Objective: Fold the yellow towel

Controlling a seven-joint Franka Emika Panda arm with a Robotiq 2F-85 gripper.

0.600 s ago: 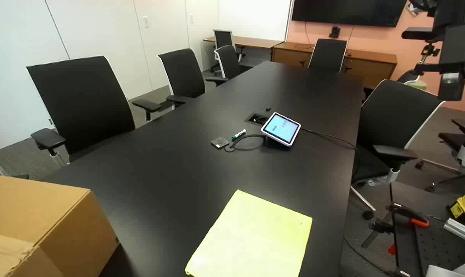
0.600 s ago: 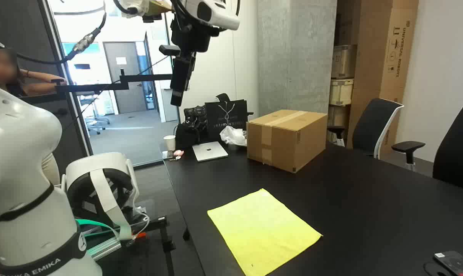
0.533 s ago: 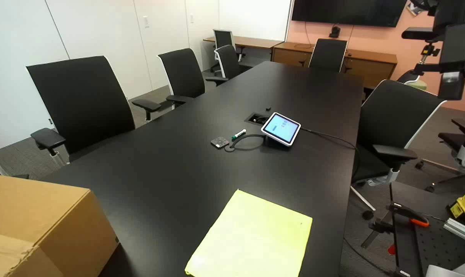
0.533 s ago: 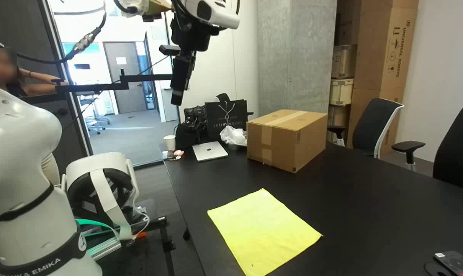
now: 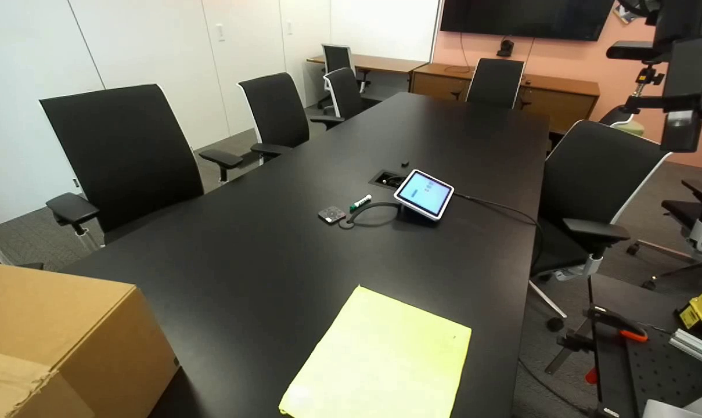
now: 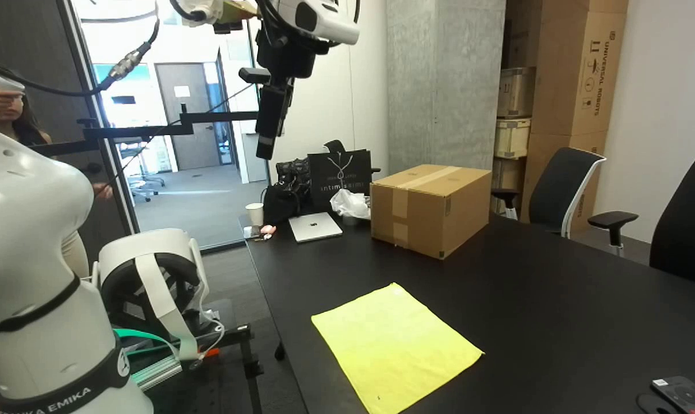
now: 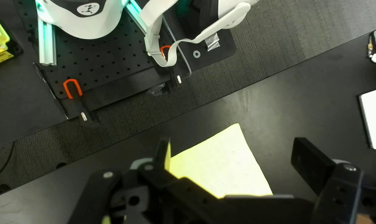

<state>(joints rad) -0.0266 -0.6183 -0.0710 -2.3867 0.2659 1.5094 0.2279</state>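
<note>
Dark table (image 5: 252, 261), and near its edge the towel (image 6: 396, 345) lies flat, seemingly unfolded. High and well apart from it hangs the claw (image 7: 234, 152), spread wide, gripping nothing — likely the approach stage, no fold made yet. Next should come lowering to a corner — then pinching and carrying it across.
</note>
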